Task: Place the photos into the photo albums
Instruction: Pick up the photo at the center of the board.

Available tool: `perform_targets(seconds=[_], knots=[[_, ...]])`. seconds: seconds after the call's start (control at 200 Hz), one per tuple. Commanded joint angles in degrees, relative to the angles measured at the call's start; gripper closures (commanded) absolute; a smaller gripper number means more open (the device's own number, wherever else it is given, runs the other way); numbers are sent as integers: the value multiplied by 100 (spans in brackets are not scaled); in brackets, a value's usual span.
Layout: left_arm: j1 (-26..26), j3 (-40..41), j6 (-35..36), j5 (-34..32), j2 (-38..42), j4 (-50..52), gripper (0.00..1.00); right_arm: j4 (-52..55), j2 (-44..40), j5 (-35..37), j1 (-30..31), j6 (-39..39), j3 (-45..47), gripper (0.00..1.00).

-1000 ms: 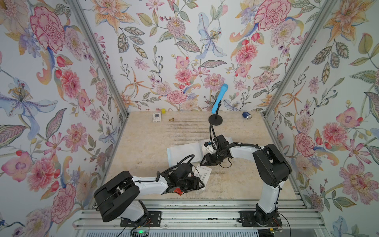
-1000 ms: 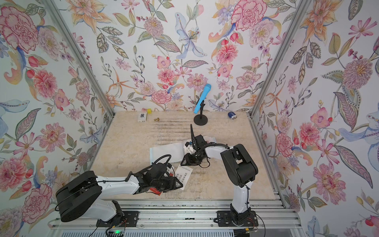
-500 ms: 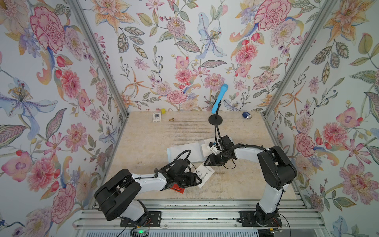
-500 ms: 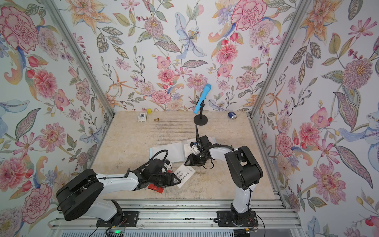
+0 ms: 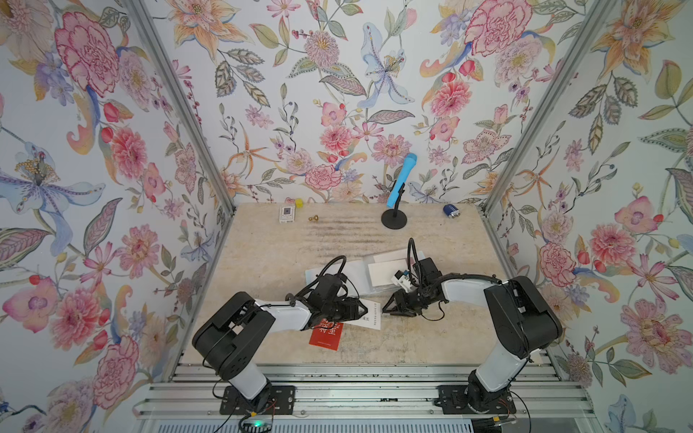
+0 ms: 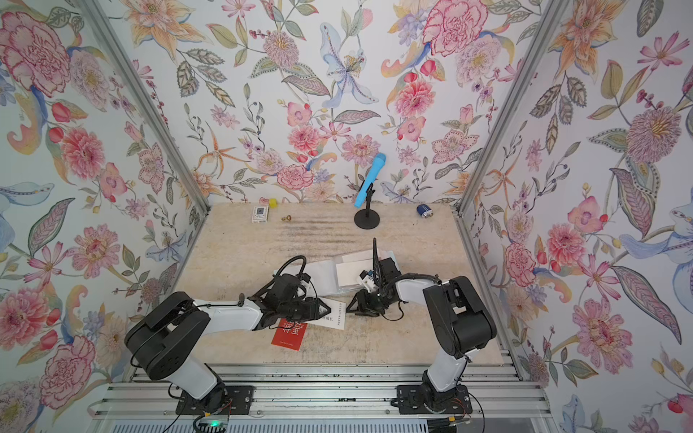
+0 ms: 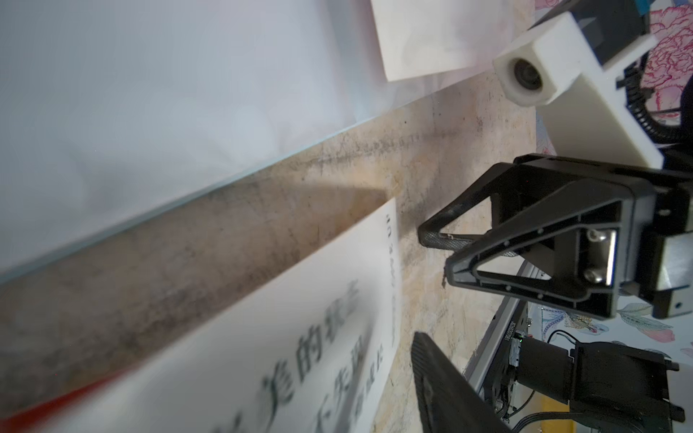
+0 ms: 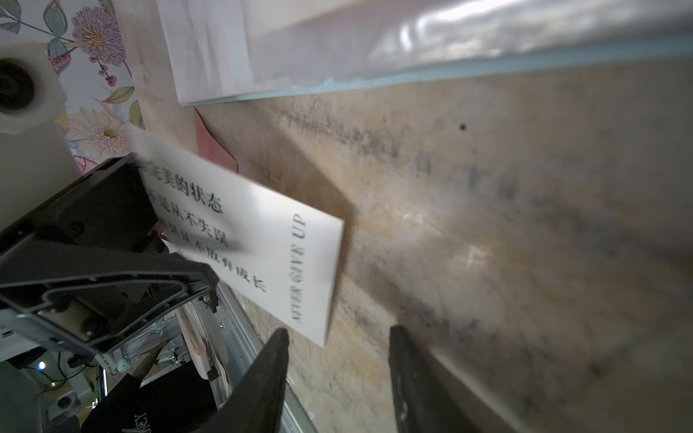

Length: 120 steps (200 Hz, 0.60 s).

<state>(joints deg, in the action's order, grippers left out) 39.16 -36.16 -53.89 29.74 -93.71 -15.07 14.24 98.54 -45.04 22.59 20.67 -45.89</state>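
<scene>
Left gripper point(image 5: 362, 308) straddles the left end of tilted white "NEVER GIVE UP" card point(image 5: 370, 318); clamped or loose, cannot tell. Red card point(image 5: 326, 336) flat on table point(image 5: 270, 262) at its 6 o'clock, partly under the white one. Open pale blue photo album point(image 5: 360, 273) at 12 o'clock. Right gripper point(image 5: 386, 310) at 3 o'clock, jaws released, empty, just off the card's edge.

walls: floral wallpaper point(image 5: 337, 93) | corners: metal posts point(image 5: 183, 108) | surface: worn beige tabletop point(image 5: 285, 255), dark streaks
</scene>
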Motion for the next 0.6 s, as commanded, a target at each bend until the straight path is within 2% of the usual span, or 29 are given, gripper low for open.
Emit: perform_targets(seconds=[0.0, 0.125, 0.28, 0.425, 0.595], knots=[[-110, 336, 302, -657, -280, 1378, 37, -165, -197, -89, -172, 255, 241, 53], [-110, 478, 204, -700, 11, 1357, 37, -184, -330, 112, -328, 377, 304, 53], [-111, 457, 214, -671, 101, 1362, 39, -259, -423, 55, -176, 519, 309, 53], [-107, 462, 133, -513, 223, 1181, 53, -297, -367, 198, -172, 528, 359, 53], [-131, 366, 229, -587, 362, 1482, 64, -433, -382, 205, -181, 614, 423, 53]])
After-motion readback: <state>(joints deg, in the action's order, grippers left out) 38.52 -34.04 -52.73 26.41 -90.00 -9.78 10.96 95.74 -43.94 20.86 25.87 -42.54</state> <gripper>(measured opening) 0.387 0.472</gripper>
